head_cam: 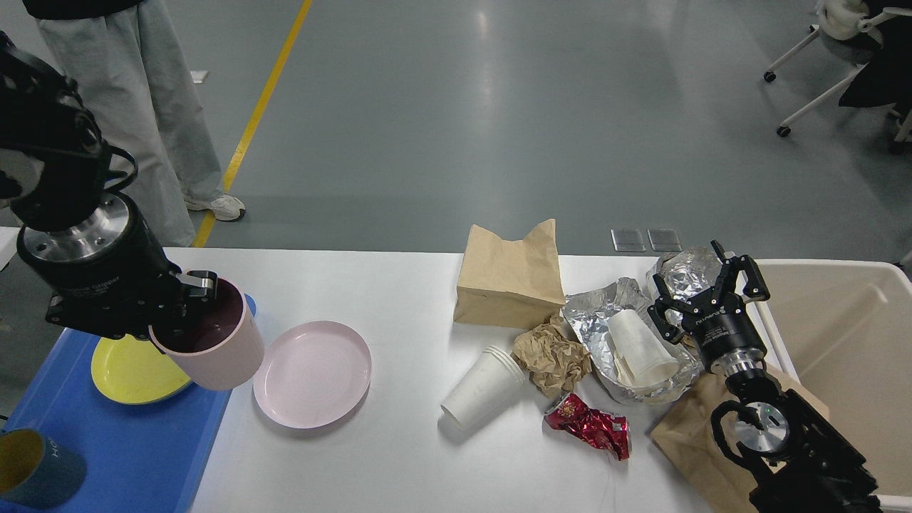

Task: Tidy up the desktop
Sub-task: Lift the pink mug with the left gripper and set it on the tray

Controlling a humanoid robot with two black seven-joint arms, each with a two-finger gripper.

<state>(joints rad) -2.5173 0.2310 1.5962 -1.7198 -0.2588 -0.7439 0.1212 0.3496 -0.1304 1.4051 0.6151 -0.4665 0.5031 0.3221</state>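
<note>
Left claw (187,299) clamped on pink cup (214,342) above blue tray (128,456), beside pink plate (313,374); right claw (705,292) apart.

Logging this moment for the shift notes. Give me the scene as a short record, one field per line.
left gripper: shut on the pink cup, held over the blue tray edge
right gripper: open, above the foil pile
blue tray: yellow plate, blue cup
desktop: pink plate, paper bag, white cups, crushed red can
right of desktop: beige bin
</note>
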